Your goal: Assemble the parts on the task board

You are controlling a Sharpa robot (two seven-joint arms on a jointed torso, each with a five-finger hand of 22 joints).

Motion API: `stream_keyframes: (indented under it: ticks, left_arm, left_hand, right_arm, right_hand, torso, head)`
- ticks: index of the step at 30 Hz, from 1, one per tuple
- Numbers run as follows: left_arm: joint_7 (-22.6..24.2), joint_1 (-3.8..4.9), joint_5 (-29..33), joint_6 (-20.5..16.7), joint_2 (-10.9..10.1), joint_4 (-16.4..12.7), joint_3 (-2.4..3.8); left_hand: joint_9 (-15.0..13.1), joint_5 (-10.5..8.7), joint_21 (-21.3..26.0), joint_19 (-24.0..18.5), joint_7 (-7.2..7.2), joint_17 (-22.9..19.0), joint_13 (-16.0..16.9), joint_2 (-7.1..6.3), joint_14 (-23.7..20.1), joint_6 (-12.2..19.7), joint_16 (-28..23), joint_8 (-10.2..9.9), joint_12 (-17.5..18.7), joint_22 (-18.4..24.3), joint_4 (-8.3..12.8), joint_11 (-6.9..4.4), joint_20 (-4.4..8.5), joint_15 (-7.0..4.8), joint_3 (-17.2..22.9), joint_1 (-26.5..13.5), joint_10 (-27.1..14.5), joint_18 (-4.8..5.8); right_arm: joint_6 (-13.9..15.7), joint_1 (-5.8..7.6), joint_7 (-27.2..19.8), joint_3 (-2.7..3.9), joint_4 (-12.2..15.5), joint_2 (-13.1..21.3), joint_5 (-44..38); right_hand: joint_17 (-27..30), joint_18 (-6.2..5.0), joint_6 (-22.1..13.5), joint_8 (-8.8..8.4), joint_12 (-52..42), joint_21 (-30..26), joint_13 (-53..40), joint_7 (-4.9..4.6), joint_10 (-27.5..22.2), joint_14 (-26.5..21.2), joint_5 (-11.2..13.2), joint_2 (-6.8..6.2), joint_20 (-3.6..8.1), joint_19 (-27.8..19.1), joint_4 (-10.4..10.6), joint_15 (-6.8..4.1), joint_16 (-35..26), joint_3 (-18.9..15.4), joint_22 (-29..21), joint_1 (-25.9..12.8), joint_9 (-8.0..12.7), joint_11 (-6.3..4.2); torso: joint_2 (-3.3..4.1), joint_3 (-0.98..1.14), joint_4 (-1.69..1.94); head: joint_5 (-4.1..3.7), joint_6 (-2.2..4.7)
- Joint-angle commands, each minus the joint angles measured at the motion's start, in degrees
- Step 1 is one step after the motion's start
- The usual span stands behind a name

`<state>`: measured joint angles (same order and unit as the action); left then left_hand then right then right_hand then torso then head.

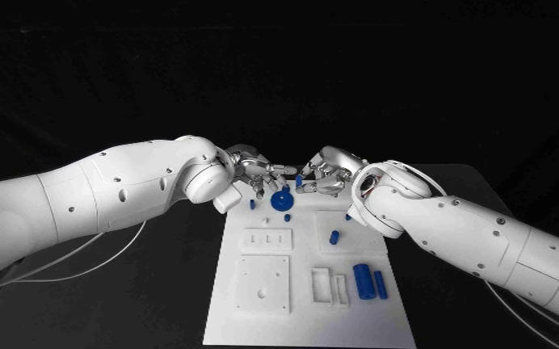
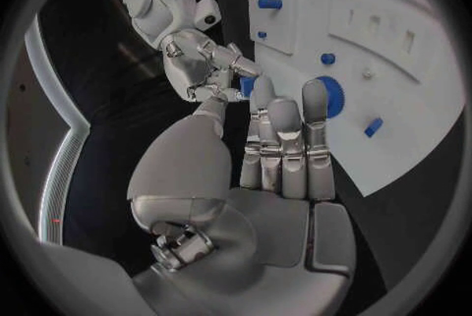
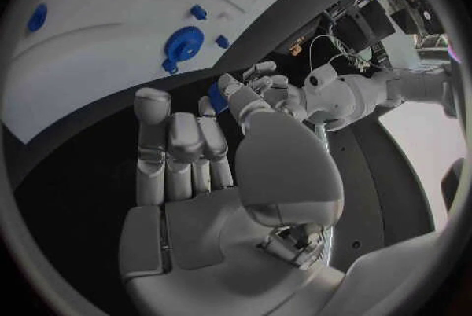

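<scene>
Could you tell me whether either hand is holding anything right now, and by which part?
A small blue part sits between the fingertips of the right hand, above the board's far end. The right hand grips it, between thumb and finger.

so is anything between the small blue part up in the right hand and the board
Nothing visible. The small blue part is held by the right hand, just off the far edge of the task board; the blue wheel stands nearest.

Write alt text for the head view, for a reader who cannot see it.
Both the left hand and the right hand meet over the far end of the white task board, with a small blue part between the right hand's fingertips. A blue disc sits just below.
</scene>
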<state>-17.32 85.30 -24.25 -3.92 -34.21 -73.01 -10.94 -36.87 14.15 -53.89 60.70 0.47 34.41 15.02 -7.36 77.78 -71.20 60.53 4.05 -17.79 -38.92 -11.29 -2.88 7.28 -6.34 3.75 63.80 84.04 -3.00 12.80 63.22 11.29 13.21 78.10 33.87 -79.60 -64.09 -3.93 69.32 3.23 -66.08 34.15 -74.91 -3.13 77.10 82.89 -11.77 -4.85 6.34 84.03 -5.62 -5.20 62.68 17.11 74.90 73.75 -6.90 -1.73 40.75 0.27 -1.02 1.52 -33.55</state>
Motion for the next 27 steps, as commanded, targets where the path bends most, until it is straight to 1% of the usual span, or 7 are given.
stream_keyframes:
  ticks: [1, 3, 8, 15, 18, 21, 27]
  left_arm:
    - [-2.28, 0.17, -2.83, 0.59, 0.41, 0.03, 0.02]
    - [-2.89, 0.17, -3.34, 0.42, 0.55, 0.03, 0.01]
    - [-3.97, 0.16, -4.46, 0.02, 0.82, 0.12, -0.01]
    - [-5.43, 0.16, -5.83, 0.81, 0.98, 0.05, -0.01]
    - [-5.72, 0.16, -6.03, 0.94, 1.02, 0.05, -0.02]
    - [-5.9, 0.16, -6.11, 0.98, 1.08, 0.11, -0.02]
    - [-6.12, 0.16, -6.28, 1.17, 1.21, 0.19, -0.01]
  left_hand:
    - [-0.32, -0.29, 0.09, -0.22, -0.01, -0.16, 0.3, -0.65, -0.45, 0.45, 0.56, -0.32, -0.04, -0.35, -0.58, -0.34, -0.03, 0.14, 0.07, 0.1, 2.28, 0.87]
    - [-0.47, -0.32, 0.12, -0.29, -0.01, -0.21, 0.53, -0.58, -0.59, 0.53, 0.91, -0.29, -0.14, -0.61, -0.61, -0.34, -0.06, 0.17, 0.06, 0.25, 2.24, 0.88]
    - [-0.47, -0.39, 0.19, -0.31, 0.06, -0.38, 0.57, -0.51, -0.68, 0.78, 0.89, -0.34, 0.03, -0.74, -0.46, -0.31, -0.09, 0.19, 0.1, 0.58, 2.2, 0.85]
    - [-0.46, -0.4, 0.2, -0.27, 0.0, -0.44, 0.99, -0.06, -0.71, 0.73, 1.52, -0.34, -0.26, -1.22, 0.17, -0.39, -0.05, 0.15, -0.12, 1.09, 2.21, 0.87]
    - [-0.46, -0.4, 0.2, -0.27, 0.0, -0.44, 0.99, -0.06, -0.71, 0.73, 1.52, -0.34, -0.26, -1.22, 0.17, -0.39, -0.05, 0.15, -0.12, 1.09, 2.21, 0.87]
    - [-0.38, -0.41, 0.25, -0.3, 0.03, -0.55, 1.06, 0.1, -0.78, 0.81, 1.6, -0.35, -0.2, -1.39, 0.32, -0.37, -0.06, 0.15, -0.12, 1.16, 2.2, 0.86]
    - [-0.24, -0.44, 0.31, -0.29, 0.01, -0.65, 1.13, 0.39, -0.77, 0.83, 1.71, -0.35, -0.16, -1.57, 0.53, -0.38, -0.07, 0.15, -0.09, 1.33, 2.23, 0.85]
  right_arm:
    - [-1.62, 0.04, 0.5, -0.05, 0.31, -0.24, -0.72]
    - [-1.8, 0.05, 0.54, -0.07, 0.45, -0.36, -0.78]
    - [-2.11, 0.06, 0.68, -0.12, 0.8, -0.64, -0.95]
    - [-2.42, 0.07, 0.82, -0.14, 1.13, -0.89, -1.31]
    - [-2.58, 0.08, 0.87, -0.14, 1.21, -0.93, -1.41]
    - [-2.71, 0.09, 0.91, -0.14, 1.29, -0.99, -1.55]
    - [-3.04, 0.1, 1.02, -0.15, 1.42, -1.24, -1.96]
  right_hand:
    - [-0.07, -0.62, 0.39, 0.4, -0.15, 0.42, -0.04, 0.04, 0.33, 0.29, -0.28, -0.19, 0.19, 2.83, 0.15, -0.12, 0.04, -0.05, 2.78, -0.45, -0.05, -0.05]
    - [-0.07, -0.62, 0.39, 0.4, -0.15, 0.44, -0.04, 0.05, 0.34, 0.3, -0.3, -0.18, 0.19, 2.83, 0.15, -0.12, 0.05, -0.07, 2.78, -0.45, -0.05, -0.05]
    - [-0.1, -0.61, 0.37, 0.39, -0.17, 0.46, -0.04, 0.05, 0.35, 0.3, -0.37, -0.16, 0.19, 2.84, 0.18, -0.12, 0.06, -0.21, 2.79, -0.49, -0.06, -0.07]
    - [-0.12, -0.58, 0.43, 0.4, -0.19, 0.53, -0.04, 0.08, 0.38, 0.31, -0.48, -0.12, 0.2, 2.85, 0.2, -0.14, 0.08, -0.41, 2.8, -0.53, -0.09, -0.08]
    - [-0.13, -0.59, 0.4, 0.39, -0.19, 0.47, -0.04, 0.07, 0.39, 0.31, -0.5, -0.16, 0.2, 2.85, 0.22, -0.14, 0.08, -0.49, 2.79, -0.56, -0.08, -0.08]
    - [-0.13, -0.59, 0.4, 0.39, -0.19, 0.47, -0.04, 0.07, 0.39, 0.31, -0.5, -0.16, 0.2, 2.85, 0.22, -0.14, 0.08, -0.49, 2.79, -0.56, -0.08, -0.08]
    - [-0.1, -0.57, 0.39, 0.39, -0.15, 0.49, 0.0, 0.08, 0.37, 0.3, -0.51, -0.16, 0.21, 2.84, 0.27, -0.14, 0.03, -0.66, 2.79, -0.53, -0.08, -0.08]
  torso:
    - [0.07, -0.07, 0.04]
    - [0.07, -0.08, 0.01]
    - [0.04, -0.01, 0.03]
    - [0.04, -0.02, -0.07]
    - [0.03, 0.0, -0.03]
    - [-0.01, -0.06, -0.05]
    - [0.0, -0.03, -0.08]
  head:
    - [-0.3, -0.01]
    - [-0.25, -0.09]
    - [-0.12, -0.26]
    - [0.06, -0.48]
    - [0.08, -0.43]
    - [0.06, -0.5]
    - [0.1, -0.55]
